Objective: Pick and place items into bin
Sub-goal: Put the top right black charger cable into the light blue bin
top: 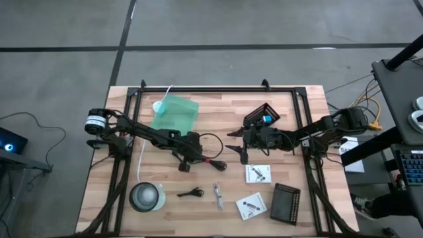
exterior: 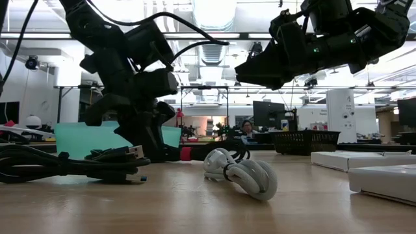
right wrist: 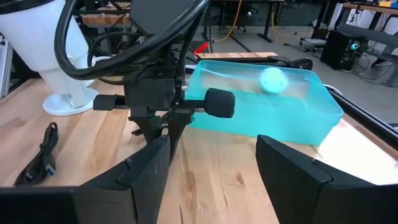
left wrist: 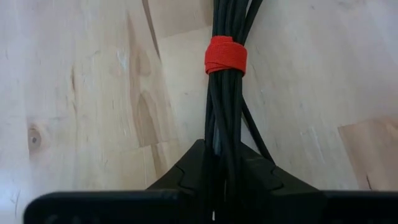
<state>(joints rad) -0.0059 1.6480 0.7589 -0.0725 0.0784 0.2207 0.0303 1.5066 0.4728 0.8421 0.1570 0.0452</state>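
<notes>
Pale butcher-block planks make up the table [top: 218, 211], ringed by a black frame. At its middle the left gripper [top: 187, 158] reaches down to the wood, its fingers [left wrist: 186, 168] clamped around a black coiled cable [left wrist: 225, 112]. That bundle is tied with one red band [left wrist: 225, 55], and its long axis runs straight out from the jaws, away from the green bin [top: 175, 114] behind that arm. The right gripper [top: 238, 151] hovers level above the wood just beside the held cable, fingers [right wrist: 292, 168] spread wide and empty, pointing towards the bin. Nearer the front edge than the cable lie a second black cable [top: 192, 193], one silvery piece [top: 217, 196], two white printed packets [top: 258, 174] and one round white device on a stand.
</notes>
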